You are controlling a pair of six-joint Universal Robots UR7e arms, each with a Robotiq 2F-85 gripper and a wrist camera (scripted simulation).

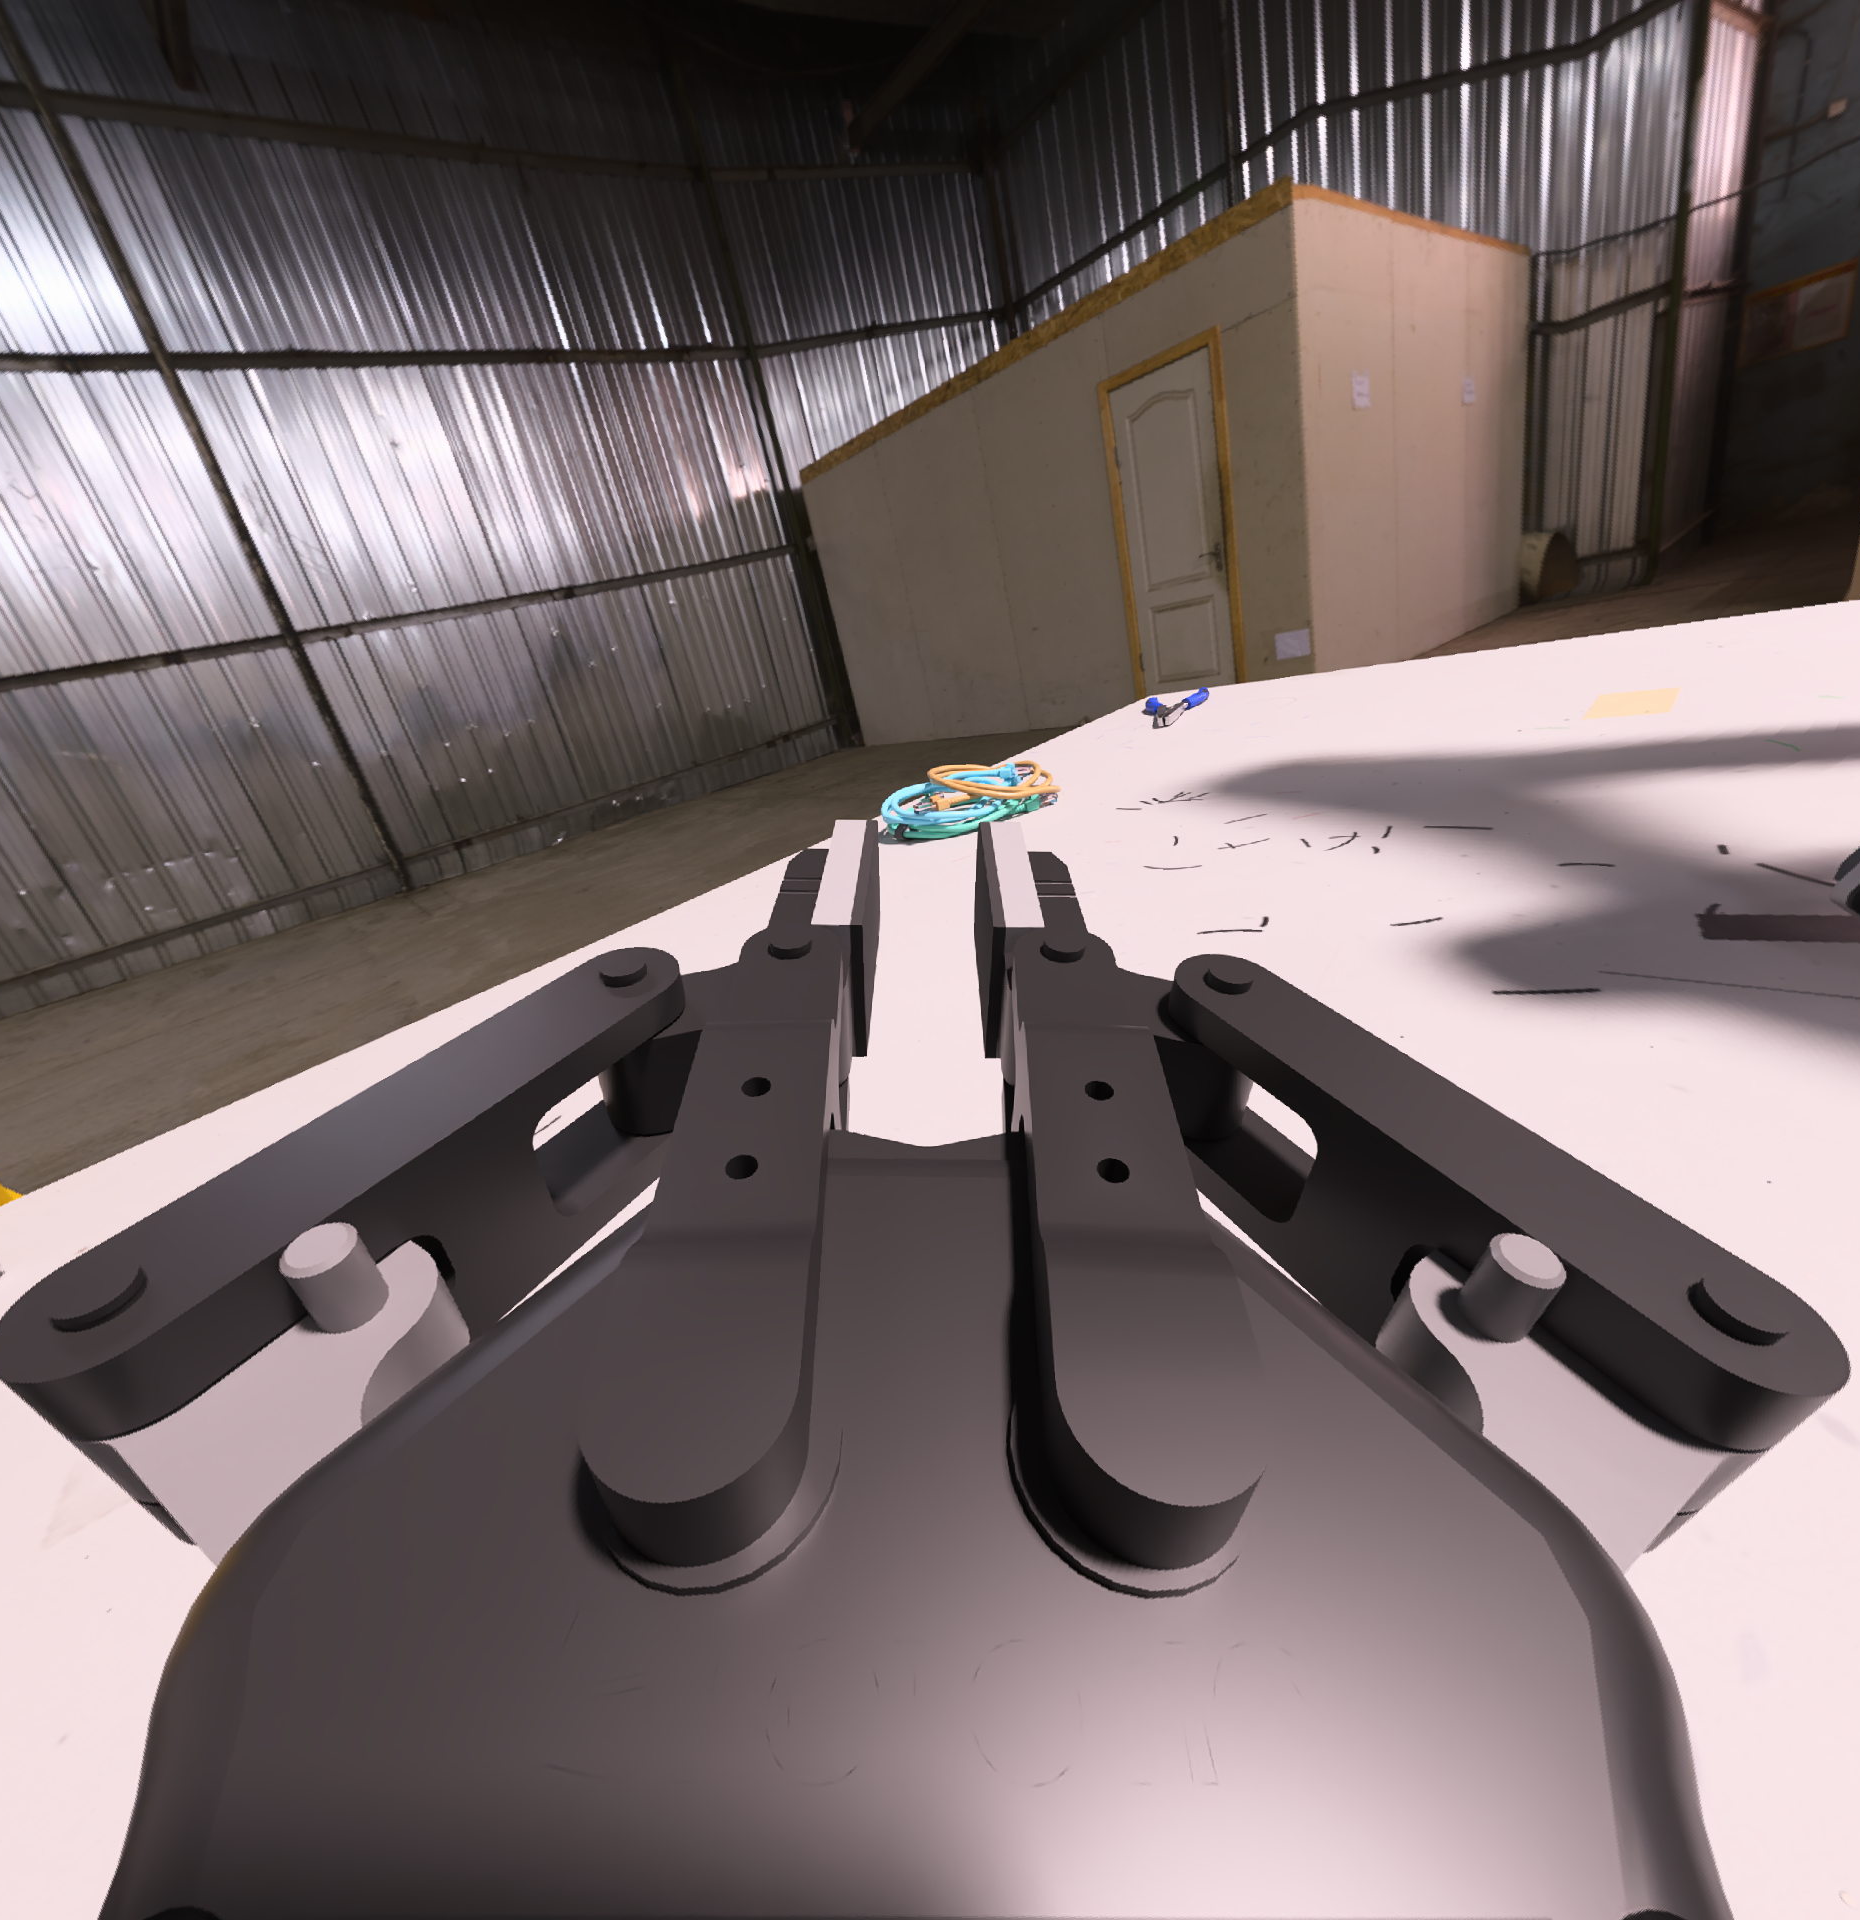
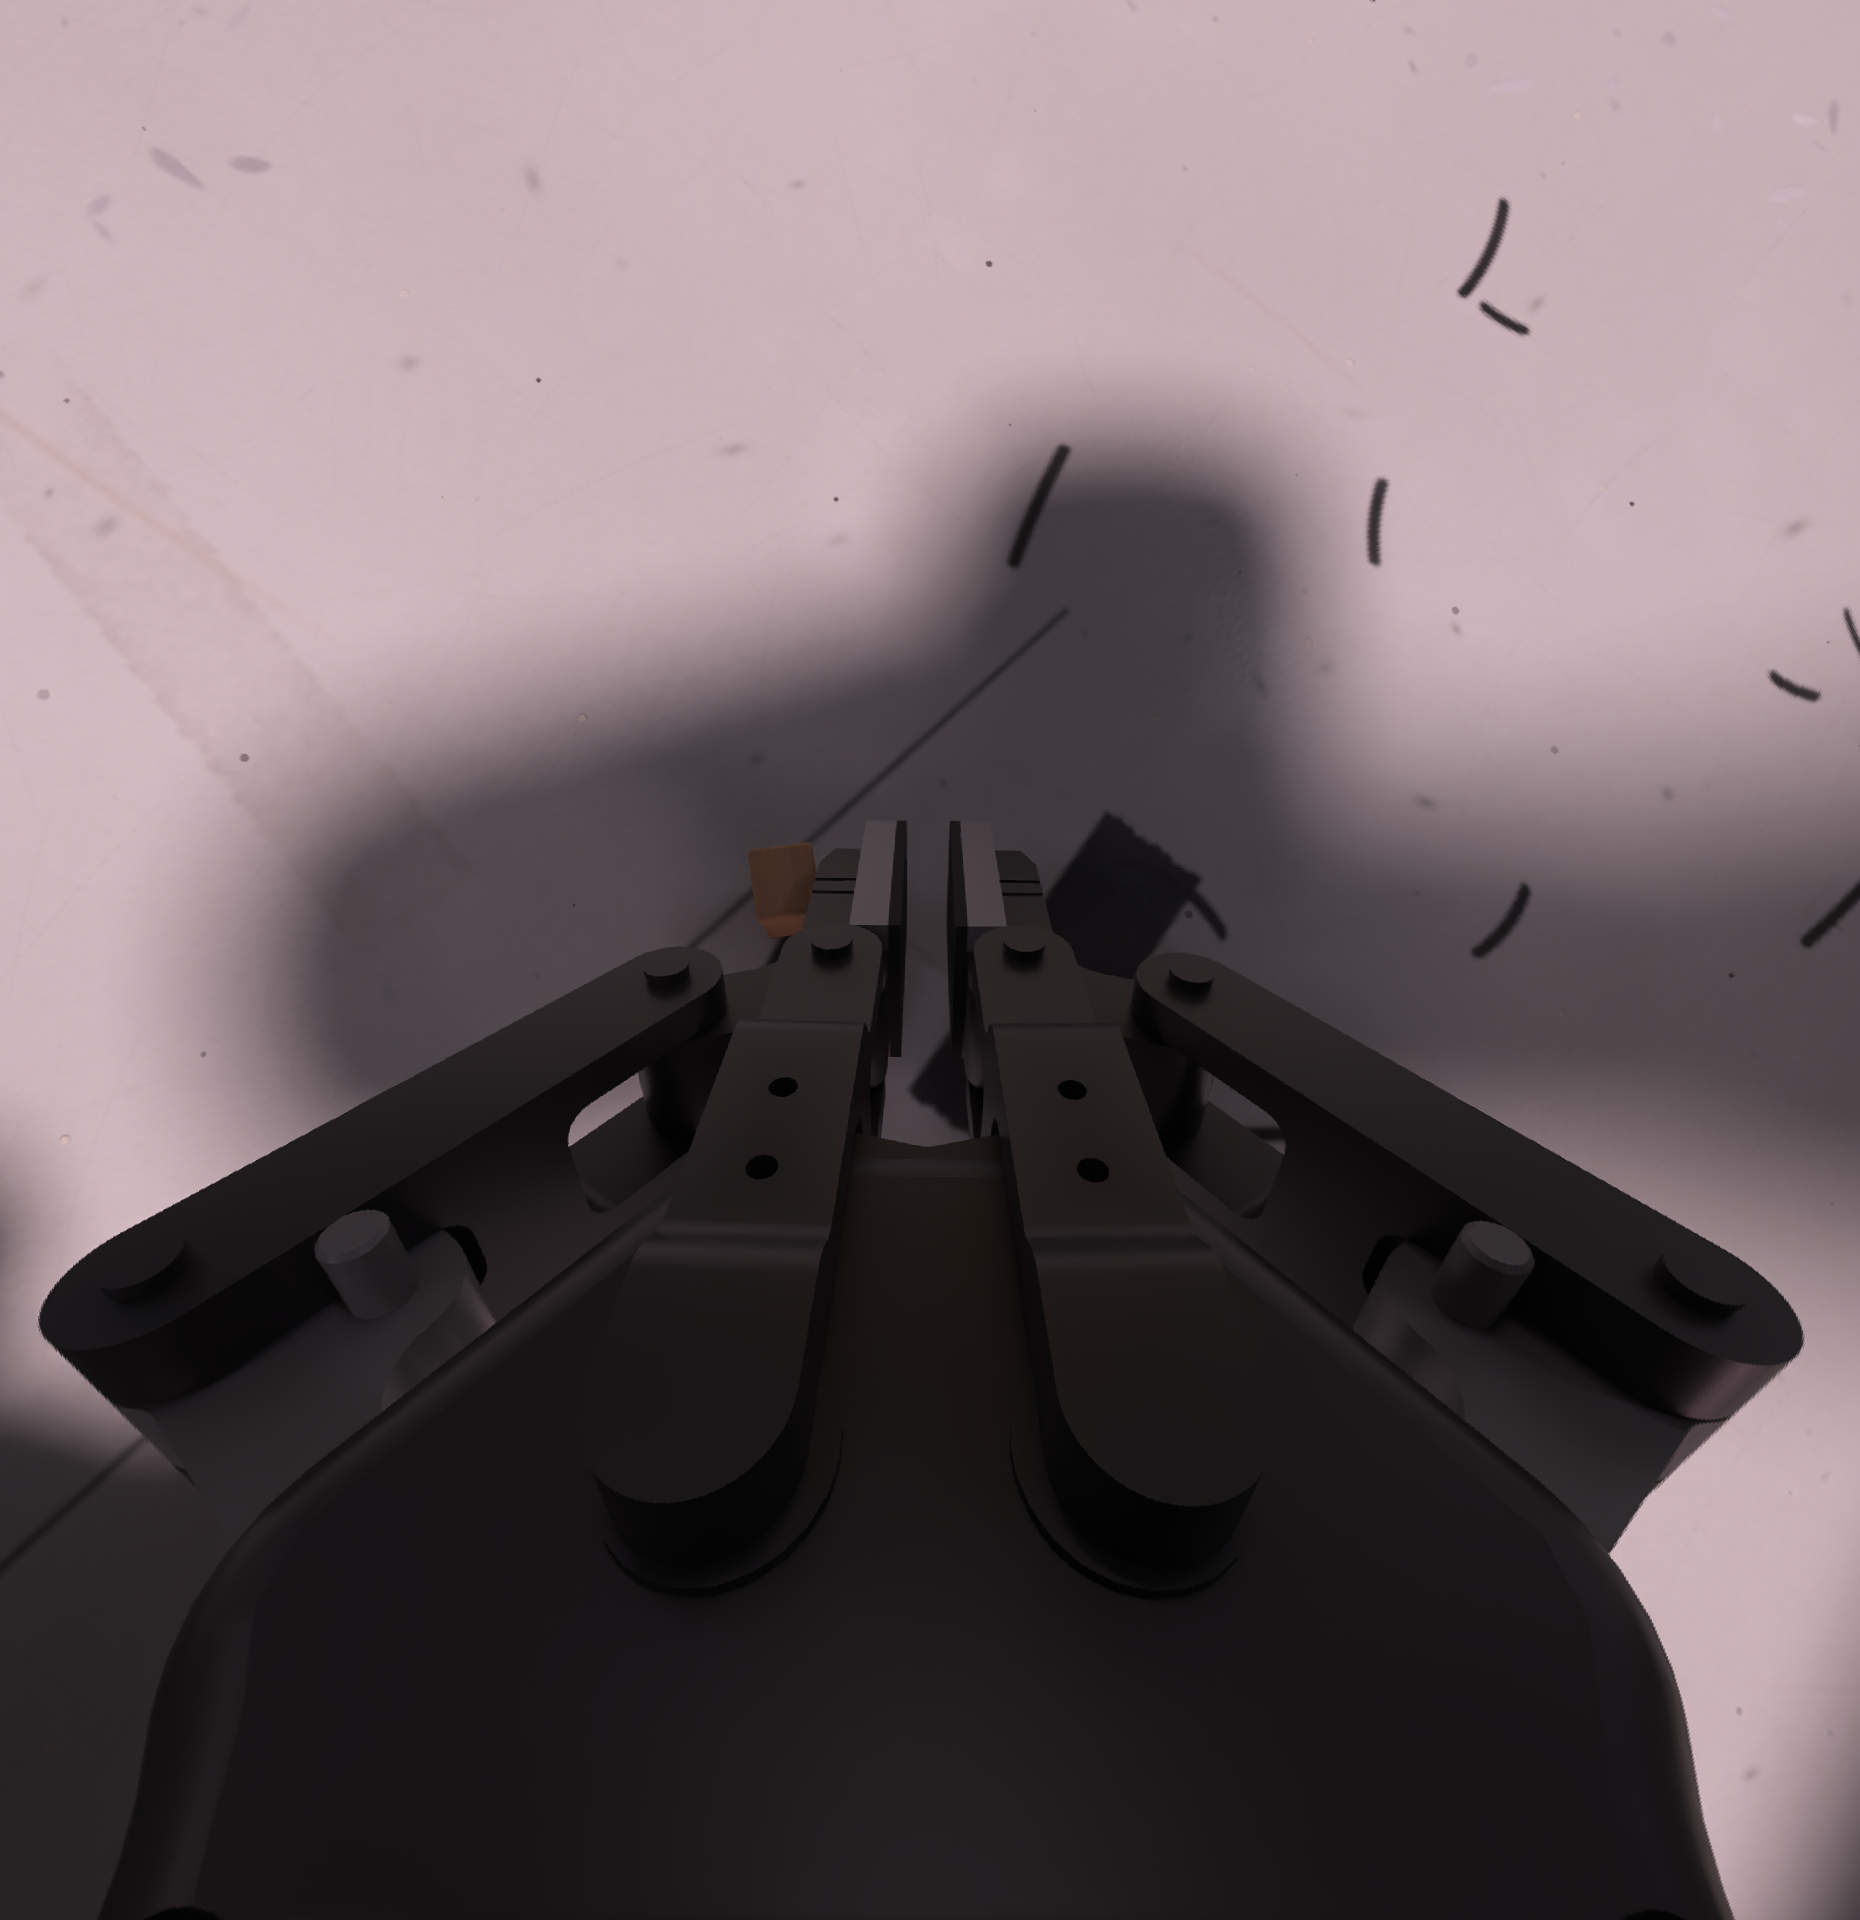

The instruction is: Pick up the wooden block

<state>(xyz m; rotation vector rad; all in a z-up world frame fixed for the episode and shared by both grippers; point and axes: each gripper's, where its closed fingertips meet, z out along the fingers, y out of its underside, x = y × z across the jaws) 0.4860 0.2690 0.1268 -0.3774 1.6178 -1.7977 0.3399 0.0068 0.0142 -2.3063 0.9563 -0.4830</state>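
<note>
Orange-brown wooden block; pale pinkish table (black scuffs); turquoise and orange cables; blue-handled tool.

A warehouse or industrial shed: corrugated metal walls on a steel frame, a bare concrete floor, and a boxy plywood room with a panelled door inside it. The scuffed white table carries coiled cables near its far edge.
</note>
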